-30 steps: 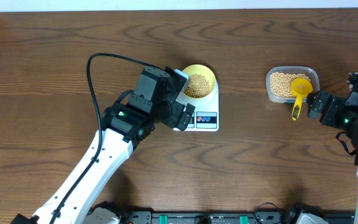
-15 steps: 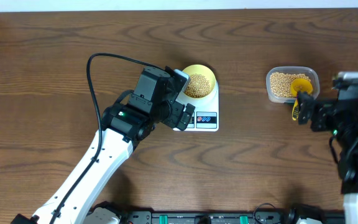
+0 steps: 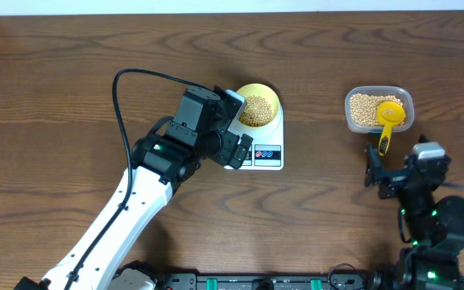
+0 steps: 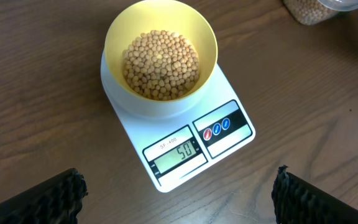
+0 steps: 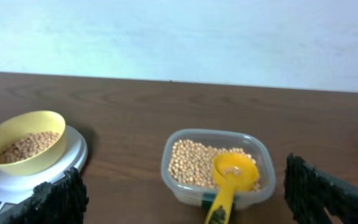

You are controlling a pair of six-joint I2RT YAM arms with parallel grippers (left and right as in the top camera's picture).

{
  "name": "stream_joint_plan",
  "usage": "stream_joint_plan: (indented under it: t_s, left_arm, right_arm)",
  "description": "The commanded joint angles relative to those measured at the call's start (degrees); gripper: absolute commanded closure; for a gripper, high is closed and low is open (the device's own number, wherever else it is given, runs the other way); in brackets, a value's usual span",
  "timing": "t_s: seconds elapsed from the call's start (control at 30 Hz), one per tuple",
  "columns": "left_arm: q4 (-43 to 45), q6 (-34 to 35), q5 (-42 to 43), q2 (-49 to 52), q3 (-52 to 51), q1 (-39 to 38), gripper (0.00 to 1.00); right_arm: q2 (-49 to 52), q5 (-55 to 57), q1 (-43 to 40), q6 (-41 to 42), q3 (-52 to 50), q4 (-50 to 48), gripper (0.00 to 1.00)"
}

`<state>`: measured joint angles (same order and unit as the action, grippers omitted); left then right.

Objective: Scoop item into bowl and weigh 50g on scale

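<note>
Dark wood desk (image 3: pixel 71 72). Yellow bowl (image 4: pixel 166 15) of beans (image 4: pixel 161 65) sits centred on scale (image 4: pixel 229 87), display shows 50, so looks done. Scoop (image 5: pixel 229 177) parked in tub (image 5: pixel 213 132), handle out. Left pincer (image 4: pixel 179 205) over scale, right pincer (image 5: pixel 194 199) facing tub. Both wide open, empty.

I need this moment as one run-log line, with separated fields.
left gripper: open, empty | right gripper: open, empty | bowl: on scale, holds beans | display: 50 | scoop: in tub
</note>
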<state>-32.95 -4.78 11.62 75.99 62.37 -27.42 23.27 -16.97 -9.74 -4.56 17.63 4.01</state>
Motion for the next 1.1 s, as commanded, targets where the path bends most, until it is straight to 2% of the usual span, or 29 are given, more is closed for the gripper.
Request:
stream_joint_plan:
  t_s: [0.0,0.27,0.73,1.07]
  left_arm:
    - [0.04,-0.57,-0.7,-0.02,0.2,0.24,0.02]
    - [0.04,-0.57,-0.7,-0.02,0.2,0.24,0.02]
    - [0.04,-0.57,-0.7,-0.02,0.2,0.24,0.02]
    - [0.04,-0.57,-0.7,-0.02,0.2,0.24,0.02]
  right_arm:
    - [-4.15,-0.07,1.14,1.09,-4.48,-2.14,0.01]
    - [-13.46,0.35,1.44,-0.24,-11.43,-5.6,0.01]
    - [-22.99,0.7,4.83,-5.44,-17.35,-7.5,0.01]
    - [-22.99,15.1,10.97,-3.85,-17.33,-6.67,0.01]
